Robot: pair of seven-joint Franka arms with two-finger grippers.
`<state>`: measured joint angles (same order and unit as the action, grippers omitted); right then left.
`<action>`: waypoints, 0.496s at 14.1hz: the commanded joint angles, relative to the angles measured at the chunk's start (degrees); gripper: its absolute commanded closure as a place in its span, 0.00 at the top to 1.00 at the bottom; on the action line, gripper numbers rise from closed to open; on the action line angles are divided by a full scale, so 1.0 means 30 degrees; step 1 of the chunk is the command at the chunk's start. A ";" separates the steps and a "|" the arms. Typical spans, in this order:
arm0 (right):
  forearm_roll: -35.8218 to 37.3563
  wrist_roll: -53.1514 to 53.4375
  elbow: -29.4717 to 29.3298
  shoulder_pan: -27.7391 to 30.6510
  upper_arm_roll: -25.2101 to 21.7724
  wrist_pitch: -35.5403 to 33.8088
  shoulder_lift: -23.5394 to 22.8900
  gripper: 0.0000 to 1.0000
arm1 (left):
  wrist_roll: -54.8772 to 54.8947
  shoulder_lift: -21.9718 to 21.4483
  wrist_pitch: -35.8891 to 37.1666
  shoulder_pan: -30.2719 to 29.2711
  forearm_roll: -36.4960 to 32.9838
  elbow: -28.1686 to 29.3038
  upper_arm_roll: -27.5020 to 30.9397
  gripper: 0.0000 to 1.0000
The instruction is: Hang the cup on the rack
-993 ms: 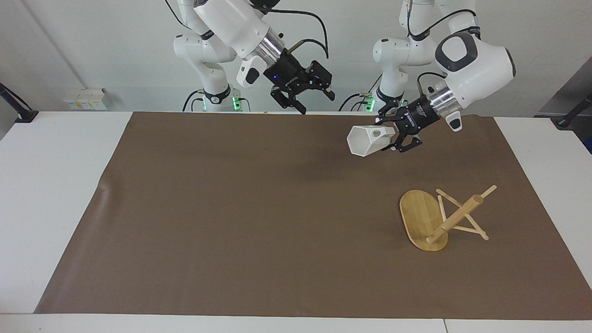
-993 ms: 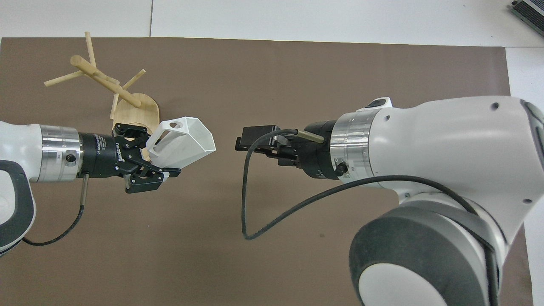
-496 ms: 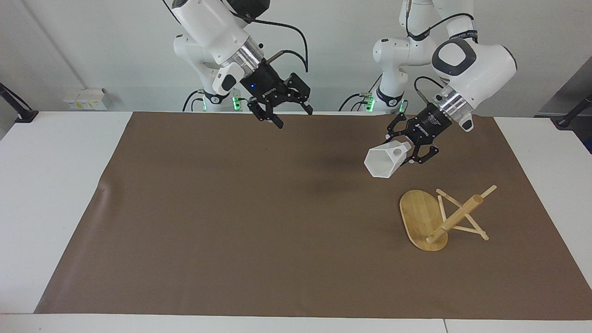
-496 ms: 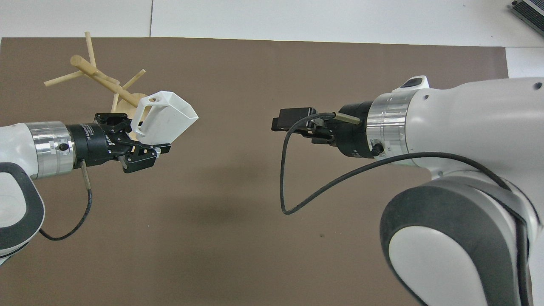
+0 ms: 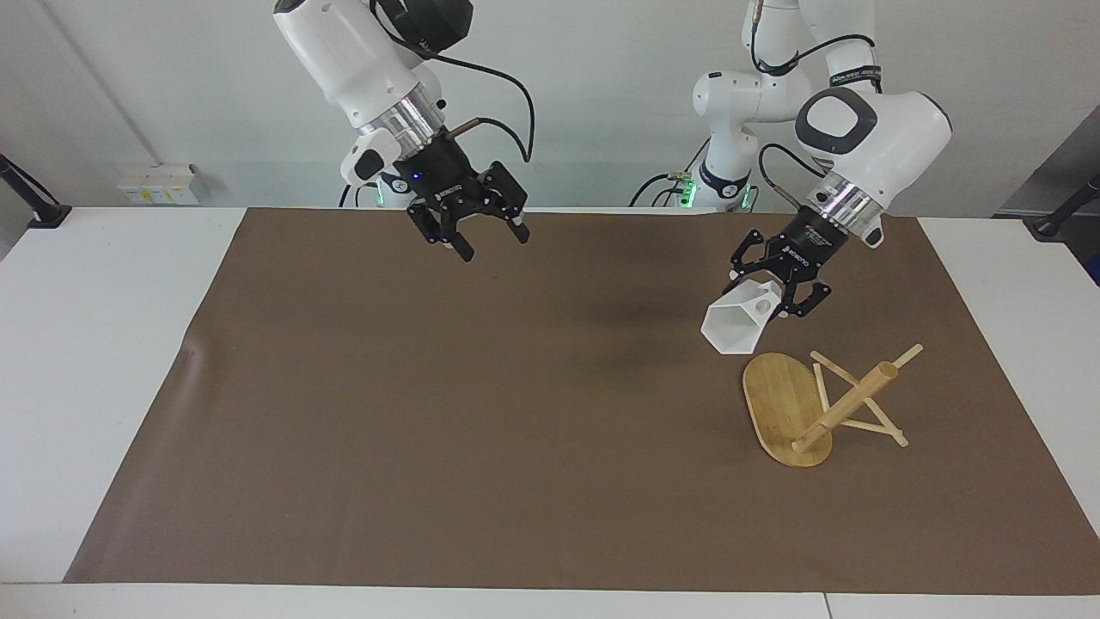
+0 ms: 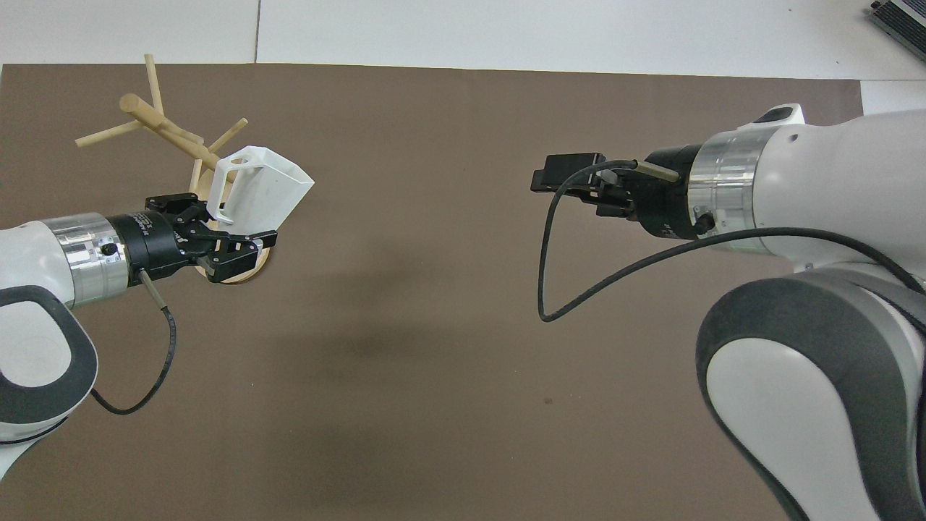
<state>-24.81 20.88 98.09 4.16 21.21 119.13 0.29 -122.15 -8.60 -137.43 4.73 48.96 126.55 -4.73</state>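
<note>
A: Inventory, please. Cups?

B: One faceted white cup (image 5: pixel 732 328), with one handle pierced by a round hole on the side I can see.

A: Racks?

B: One bamboo mug tree (image 5: pixel 816 404): one oval base, one round post. The thin peg sticks cross each other; I make out roughly four peg ends, exact count uncertain.

A: Arms?

B: Two Franka arms, so two grippers: the left gripper (image 5: pixel 778 288) and the right gripper (image 5: pixel 477 228), two fingers each.

A: Surfaces?

B: One white table (image 5: pixel 103 344), one brown mat (image 5: pixel 481 413) on it.

A: Other?

B: One white wall socket box (image 5: pixel 157 184), two black clamp arms at the table ends.
</note>
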 commanded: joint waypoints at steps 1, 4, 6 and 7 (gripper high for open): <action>0.1730 -0.0369 0.0204 0.0138 -0.0447 -0.0013 0.0079 1.00 | -0.0504 0.0111 -0.0948 -0.0111 -0.0295 0.0208 -0.0152 0.00; 0.2904 -0.1184 0.0204 0.0138 -0.1238 -0.0043 0.0050 1.00 | -0.0853 0.0812 -0.2290 -0.0140 -0.0295 0.0004 -0.0152 0.00; 0.3462 -0.2850 0.0233 0.0167 -0.1852 -0.0217 0.0050 1.00 | -0.0972 0.1281 -0.2618 -0.0140 -0.0295 -0.0346 -0.0152 0.00; 0.3638 -0.3845 0.0233 0.0167 -0.2145 -0.0334 0.0050 1.00 | -0.1234 0.1457 -0.2647 -0.0140 -0.0295 -0.0580 -0.0152 0.00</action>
<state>-15.58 14.27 98.38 4.18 15.89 118.89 0.21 -123.64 -5.57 -144.26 4.73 48.96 126.34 -4.74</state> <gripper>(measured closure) 0.000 0.278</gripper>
